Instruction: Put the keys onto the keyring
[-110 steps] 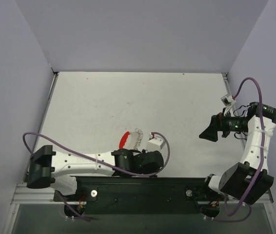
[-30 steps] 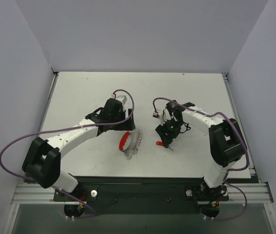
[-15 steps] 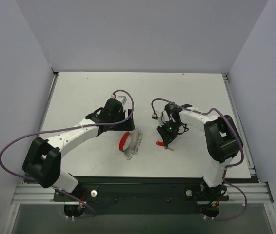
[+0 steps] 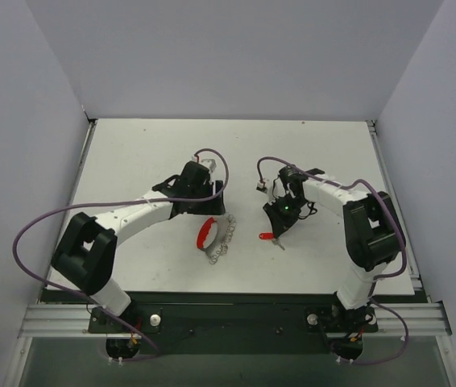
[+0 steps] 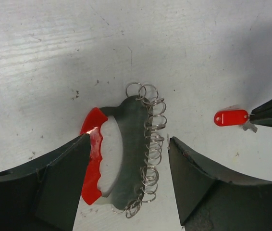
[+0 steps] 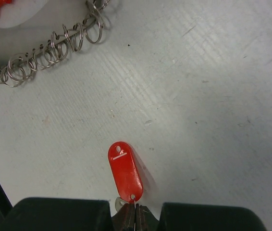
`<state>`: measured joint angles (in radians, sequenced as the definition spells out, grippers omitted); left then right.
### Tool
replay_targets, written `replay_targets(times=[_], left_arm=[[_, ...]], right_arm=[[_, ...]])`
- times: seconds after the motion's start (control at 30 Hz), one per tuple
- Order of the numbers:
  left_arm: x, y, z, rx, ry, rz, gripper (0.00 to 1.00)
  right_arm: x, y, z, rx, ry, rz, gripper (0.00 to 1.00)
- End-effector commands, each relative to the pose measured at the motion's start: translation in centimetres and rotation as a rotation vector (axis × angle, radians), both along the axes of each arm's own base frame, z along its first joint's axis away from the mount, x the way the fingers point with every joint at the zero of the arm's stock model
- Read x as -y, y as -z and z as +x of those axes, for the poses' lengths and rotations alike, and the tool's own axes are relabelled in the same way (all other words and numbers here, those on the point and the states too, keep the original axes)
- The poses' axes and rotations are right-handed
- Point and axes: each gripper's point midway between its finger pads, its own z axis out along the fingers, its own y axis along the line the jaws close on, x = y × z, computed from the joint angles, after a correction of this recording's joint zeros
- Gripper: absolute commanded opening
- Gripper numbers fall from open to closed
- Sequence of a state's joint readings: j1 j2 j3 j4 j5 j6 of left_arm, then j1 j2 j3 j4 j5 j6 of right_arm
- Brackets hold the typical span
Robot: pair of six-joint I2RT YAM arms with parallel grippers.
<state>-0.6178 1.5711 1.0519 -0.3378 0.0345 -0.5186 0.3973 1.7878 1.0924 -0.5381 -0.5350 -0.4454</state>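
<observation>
The keyring [image 4: 205, 232] lies near the table's front middle: a pale plate with a curved red grip [image 5: 93, 163] and a row of silver rings [image 5: 155, 144] along its other edge. My left gripper [image 5: 129, 139] hovers over it, open, with a finger on each side and nothing held. To the right lies a key with a red oval tag [image 6: 125, 171]. My right gripper [image 6: 135, 211] is shut on the thin metal end at the tag's hole. The same tag [image 4: 266, 237] shows in the top view, and the ring row [image 6: 44, 55] in the right wrist view.
Grey walls close in the white table [image 4: 147, 153] at the back and on both sides. A black rail [image 4: 228, 306] runs along the near edge. Purple cables loop off both arms.
The right gripper's jaws have shut on the end of the red-tagged key. The left arm has shifted slightly right over the keyring and its jaws have narrowed a little.
</observation>
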Motion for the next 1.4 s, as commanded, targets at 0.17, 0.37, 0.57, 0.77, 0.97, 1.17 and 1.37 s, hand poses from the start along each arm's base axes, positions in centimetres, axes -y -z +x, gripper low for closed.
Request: replay_targets(times=[0.17,0.37,0.57,0.77,0.97,1.17,1.37], left_arm=[[4.4,0.3,3.6,0.060,0.111,-0.069,0.59],[5.6,0.0,3.6,0.090,0.161,-0.021,0.54],[4.2,-1.0,0.5,0.095,0.191,-0.006,0.55],[2.6,-2.4,-5.8,0.127,0.291,-0.035,0.56],[1.0,-0.1,-9.6,0.125,0.268,-0.040,0.56],[-0.4,1.0,-10.2,0.172,0.222,-0.065,0.55],[0.4,1.2,-9.4,0.252,0.257,-0.100,0.55]], right_arm=[[0.6,-5.2,1.4,0.027,0.082,0.105,0.00],[0.9,-6.4,1.5,0.019,0.102,0.134,0.00],[0.8,-7.3,1.1,0.021,0.091,0.149,0.00],[0.4,-8.2,0.1,-0.003,0.049,0.186,0.00],[0.1,-9.2,-0.5,-0.015,0.011,0.206,0.00],[0.0,-9.5,-0.9,-0.031,-0.008,0.205,0.00],[-0.2,-9.4,-1.1,-0.047,-0.012,0.208,0.00]])
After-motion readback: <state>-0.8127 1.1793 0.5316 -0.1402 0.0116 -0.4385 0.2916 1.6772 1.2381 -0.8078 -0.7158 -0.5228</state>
